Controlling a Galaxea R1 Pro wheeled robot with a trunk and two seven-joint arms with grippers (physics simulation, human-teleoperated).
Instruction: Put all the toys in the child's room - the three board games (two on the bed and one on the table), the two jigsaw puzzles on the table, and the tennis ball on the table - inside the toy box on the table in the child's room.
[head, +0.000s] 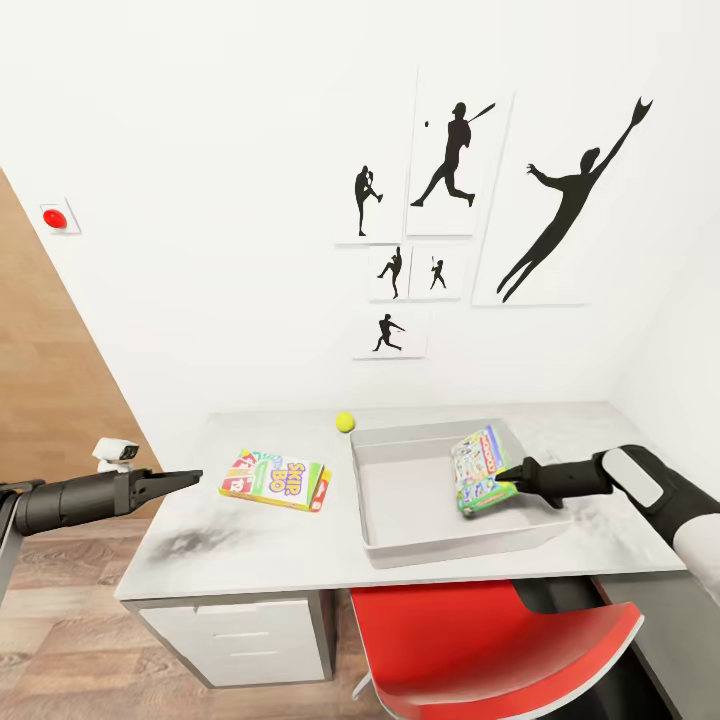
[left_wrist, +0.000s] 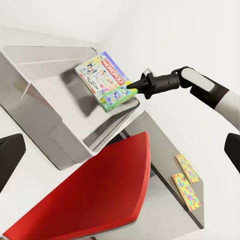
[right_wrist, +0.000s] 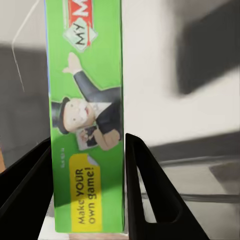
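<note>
The right pincer (head: 508, 473) pinches the Monopoly board game (head: 481, 469) by its green edge, holding the flat cardboard box tilted over the toy box (head: 420, 540); I judge the tilt lets it slide down inside the flared wall; in the right wrist view the two black fingers (right_wrist: 145, 190) press either side of that glossy printed edge (right_wrist: 87, 125). The toy box, a shallow light grey bin with smooth sloping sides, sits on the pale surface (head: 200, 560), holding nothing else that I can see. The Skip-Bo board game (head: 276, 479) lies flat just beside the bin; the tennis ball (head: 345, 422), small and yellow-green, rests near the bin's far corner. The left pincer (head: 185, 481) hovers wide open, grasping nothing, beside the surface's edge. Two thin jigsaw puzzles (left_wrist: 186, 180) lie on the darker section; a red chair (head: 500, 650) is tucked below.
</note>
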